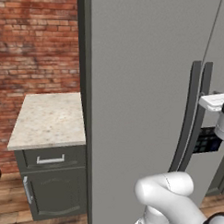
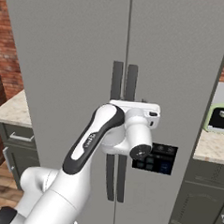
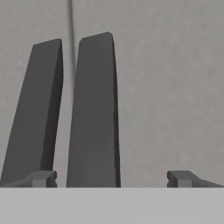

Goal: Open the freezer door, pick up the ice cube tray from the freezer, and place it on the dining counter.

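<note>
Freezer door (image 1: 138, 87) stands shut, a tall grey panel with a black dispenser forming the right half of the freezer (image 2: 65, 59), its long dark handle (image 2: 115, 109) running down beside the seam; the neighbouring grey door (image 2: 182, 66) carries its own dark handle (image 2: 129, 110); the white arm reaches up from below and holds its hand level against the two handles, about midway up them; the pincer (image 3: 111, 178) is spread wide, holding nothing, one dark fingertip (image 3: 41, 178) low in front of one handle's foot and the other (image 3: 183, 178) over bare door, so that the other handle lies between them in the hand view; to the left a small stone-topped cabinet (image 1: 51, 120) with a drawer sits against a red brick wall (image 1: 38, 41).
</note>
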Robot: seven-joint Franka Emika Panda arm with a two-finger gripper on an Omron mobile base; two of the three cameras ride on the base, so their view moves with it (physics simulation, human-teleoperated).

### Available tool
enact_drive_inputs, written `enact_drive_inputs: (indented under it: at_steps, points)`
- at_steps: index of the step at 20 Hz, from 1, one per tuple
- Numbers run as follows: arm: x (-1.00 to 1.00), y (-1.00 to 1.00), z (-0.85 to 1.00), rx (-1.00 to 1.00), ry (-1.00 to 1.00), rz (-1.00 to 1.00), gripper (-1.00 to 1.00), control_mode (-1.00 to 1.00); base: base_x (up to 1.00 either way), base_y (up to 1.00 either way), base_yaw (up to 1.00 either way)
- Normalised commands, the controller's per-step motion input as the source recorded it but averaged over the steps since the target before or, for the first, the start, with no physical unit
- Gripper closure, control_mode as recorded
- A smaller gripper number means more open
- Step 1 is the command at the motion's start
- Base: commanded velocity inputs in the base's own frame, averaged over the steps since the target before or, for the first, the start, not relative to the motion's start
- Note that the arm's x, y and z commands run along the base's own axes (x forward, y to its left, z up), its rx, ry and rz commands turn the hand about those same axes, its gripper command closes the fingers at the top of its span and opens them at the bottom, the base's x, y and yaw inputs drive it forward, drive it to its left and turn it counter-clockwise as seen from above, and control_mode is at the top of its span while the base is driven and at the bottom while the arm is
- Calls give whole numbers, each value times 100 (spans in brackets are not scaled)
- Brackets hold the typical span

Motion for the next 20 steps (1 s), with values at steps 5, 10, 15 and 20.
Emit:
enact_drive_inputs:
  at_steps: [5, 10, 15, 20]
  points:
    - [0, 17, 0, 0, 0, 0, -100, -100, 0, 0, 0]
    - [1, 1, 0, 0, 0, 0, -100, -100, 0, 0, 0]
    - [6, -5, 0, 0, 0, 0, -100, -100, 0, 0, 0]
    - [3, -15, 0, 0, 0, 0, -100, -100, 0, 0, 0]
